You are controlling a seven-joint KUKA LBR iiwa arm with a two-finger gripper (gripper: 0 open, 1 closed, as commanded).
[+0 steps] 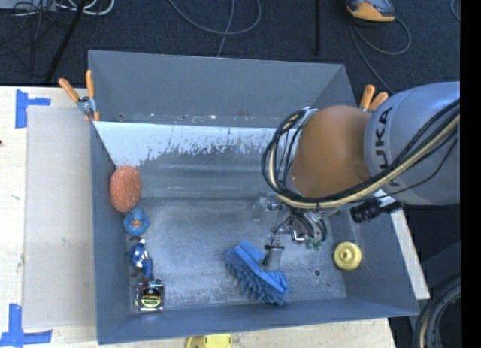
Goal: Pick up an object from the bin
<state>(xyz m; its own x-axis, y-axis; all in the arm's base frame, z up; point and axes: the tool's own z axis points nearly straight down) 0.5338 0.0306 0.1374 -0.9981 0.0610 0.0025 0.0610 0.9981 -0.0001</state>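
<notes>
In the camera view, the gripper [270, 253] hangs low over the floor of the bin [195, 222], right of the middle and toward the near edge. Its tip is at the upper end of a blue brush [257, 277] that lies slantwise there. I cannot tell how wide the claw stands, since the wrist's orange cover [331, 151] crowds it, and nothing can be seen in its hold.

A yellow round knob [347, 255] lies nearby, toward the right wall. Well apart, along the left wall, are an orange-brown sponge ball [125, 188], a blue round toy [135, 223] and a small blue figure [140, 258]. A yellow-and-black tape measure [150, 295] lies toward the near left corner.

I judge this to be the positioning step, before any grasp, with the brush the likeliest pick. The next move calls for closing squarely across its back, then lifting straight up.
</notes>
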